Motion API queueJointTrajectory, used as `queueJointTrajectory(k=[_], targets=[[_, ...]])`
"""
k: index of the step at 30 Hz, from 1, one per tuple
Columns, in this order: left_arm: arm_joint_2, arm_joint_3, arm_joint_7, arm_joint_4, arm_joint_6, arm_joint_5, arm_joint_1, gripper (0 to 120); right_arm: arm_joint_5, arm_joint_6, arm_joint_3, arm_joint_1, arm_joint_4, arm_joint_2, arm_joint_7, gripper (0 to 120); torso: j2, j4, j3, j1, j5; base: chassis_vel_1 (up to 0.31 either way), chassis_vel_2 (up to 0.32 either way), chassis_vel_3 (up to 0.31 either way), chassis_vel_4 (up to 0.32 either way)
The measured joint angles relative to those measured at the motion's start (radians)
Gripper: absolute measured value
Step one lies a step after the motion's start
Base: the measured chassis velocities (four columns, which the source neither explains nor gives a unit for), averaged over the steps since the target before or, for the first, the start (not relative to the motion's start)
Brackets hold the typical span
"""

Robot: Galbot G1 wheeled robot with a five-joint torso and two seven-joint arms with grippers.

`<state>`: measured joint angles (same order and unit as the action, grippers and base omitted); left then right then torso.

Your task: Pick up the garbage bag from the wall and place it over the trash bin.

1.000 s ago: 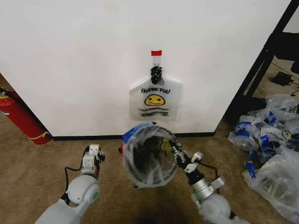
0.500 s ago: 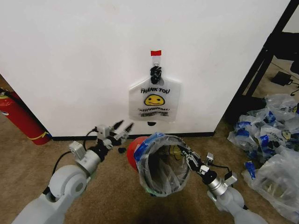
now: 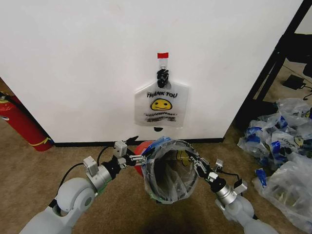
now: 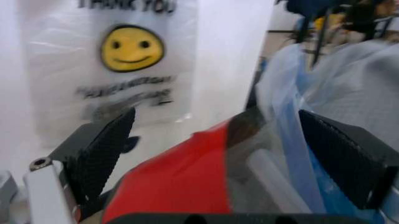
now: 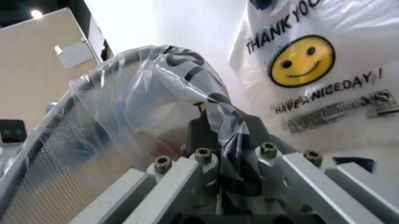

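Observation:
The garbage bag (image 3: 163,146), thin plastic with blue patches, is draped over the mouth of the trash bin (image 3: 140,147). The bin is tipped, mouth toward me and red base toward the wall (image 3: 73,58). My right gripper (image 3: 194,163) is shut on the bag at the bin's right rim; in the right wrist view, printed plastic (image 5: 187,79) folds over that gripper (image 5: 215,135). My left gripper (image 3: 138,151) is open at the left rim. In the left wrist view it (image 4: 218,154) straddles the red base (image 4: 174,186) and the bag's blue edge (image 4: 283,121).
A second smiley "THANK YOU" bag (image 3: 162,105) hangs from a hook (image 3: 163,61) under red tape (image 3: 163,55). A red fire extinguisher (image 3: 19,122) leans at the far left. A pile of clear bags (image 3: 285,141) lies on the carpet at right, beside a black frame (image 3: 273,63).
The bin with the bag has shifted slightly right from a second ago. My left gripper came up from the lower left, opened, and reached the bin's left rim.

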<state>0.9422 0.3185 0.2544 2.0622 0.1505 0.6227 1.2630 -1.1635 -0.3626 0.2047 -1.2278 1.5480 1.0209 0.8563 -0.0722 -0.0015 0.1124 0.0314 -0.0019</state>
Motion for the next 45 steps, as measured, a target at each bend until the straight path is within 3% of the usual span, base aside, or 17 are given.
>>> queueJointTrajectory(k=[4, 12, 26, 35, 45], targets=[[0.008, -0.007, -0.091, -0.015, 0.003, -0.005, -0.01, 100, 0.01, 0.002, -0.004, -0.006, 0.002, 0.002, 0.006, 1, 0.0, -0.0001, 0.0, 0.0, 0.0, 0.0, 0.0, 0.0, 0.0], [0.01, -0.003, -0.101, -0.036, 0.004, -0.001, -0.002, 100, 0.012, 0.005, -0.004, -0.01, -0.002, 0.002, 0.021, 1, 0.0, 0.0, 0.0, 0.0, 0.0001, 0.0, 0.0, 0.0, 0.0], [0.004, 0.021, -0.057, -0.001, 0.025, 0.049, 0.026, 100, 0.003, 0.009, 0.023, -0.007, -0.018, -0.003, 0.078, 1, 0.0, -0.0001, 0.0, 0.0, 0.0001, 0.0, 0.0, 0.0, 0.0], [0.0, 0.04, 0.077, -0.002, -0.035, 0.107, 0.01, 100, 0.0, -0.015, -0.006, -0.007, -0.005, 0.005, -0.049, 1, 0.0, 0.0, 0.0, 0.0, -0.0001, 0.0, 0.0, 0.0, 0.0], [0.02, -0.006, 0.047, -0.009, -0.012, 0.08, -0.043, 100, 0.095, -0.009, -0.021, -0.015, -0.008, 0.009, 0.027, 1, 0.0, -0.0001, 0.0, 0.0, 0.0, 0.0, 0.0, 0.0, 0.0]])
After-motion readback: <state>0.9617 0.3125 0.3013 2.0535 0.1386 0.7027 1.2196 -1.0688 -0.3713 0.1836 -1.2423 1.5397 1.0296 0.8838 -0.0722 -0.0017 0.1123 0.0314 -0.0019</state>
